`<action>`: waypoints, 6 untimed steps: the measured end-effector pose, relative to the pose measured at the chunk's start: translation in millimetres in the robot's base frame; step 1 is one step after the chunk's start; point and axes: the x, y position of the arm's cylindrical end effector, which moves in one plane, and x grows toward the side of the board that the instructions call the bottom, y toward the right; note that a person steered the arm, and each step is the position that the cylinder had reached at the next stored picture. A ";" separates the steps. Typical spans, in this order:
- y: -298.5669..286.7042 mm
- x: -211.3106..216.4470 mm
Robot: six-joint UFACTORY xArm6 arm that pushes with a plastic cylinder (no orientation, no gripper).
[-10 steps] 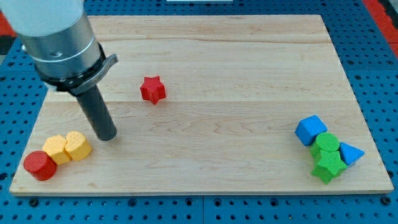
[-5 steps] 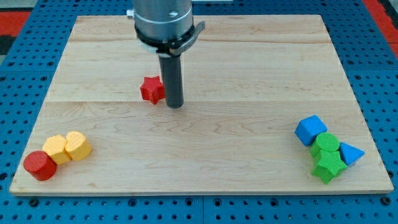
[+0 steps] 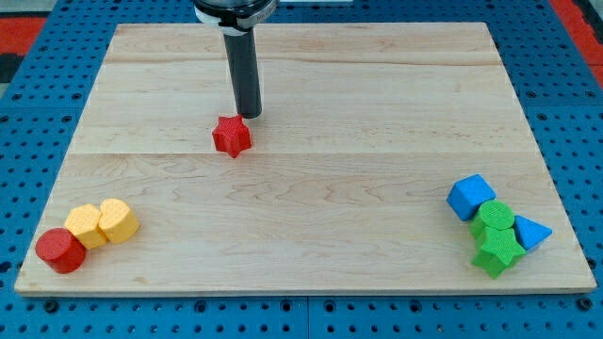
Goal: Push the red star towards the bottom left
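Note:
The red star [image 3: 231, 136] lies on the wooden board [image 3: 311, 85], left of its middle. My tip [image 3: 249, 113] stands just above and slightly right of the star, very close to its upper right point. Whether it touches the star I cannot tell. The rod rises straight toward the view's top edge.
A red cylinder [image 3: 60, 250] and two yellow blocks [image 3: 87, 226] [image 3: 117, 219] sit at the board's bottom left corner. At the right edge are a blue cube [image 3: 470, 197], a green cylinder [image 3: 494, 217], a green star [image 3: 497, 251] and a blue triangle [image 3: 530, 232].
My tip swung from the board's left side to the star's right, then up to just above its upper right. The red star has not moved.

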 end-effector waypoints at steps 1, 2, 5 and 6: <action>0.0 0.0; -0.4 5.3; -24.9 17.2; -40.2 20.0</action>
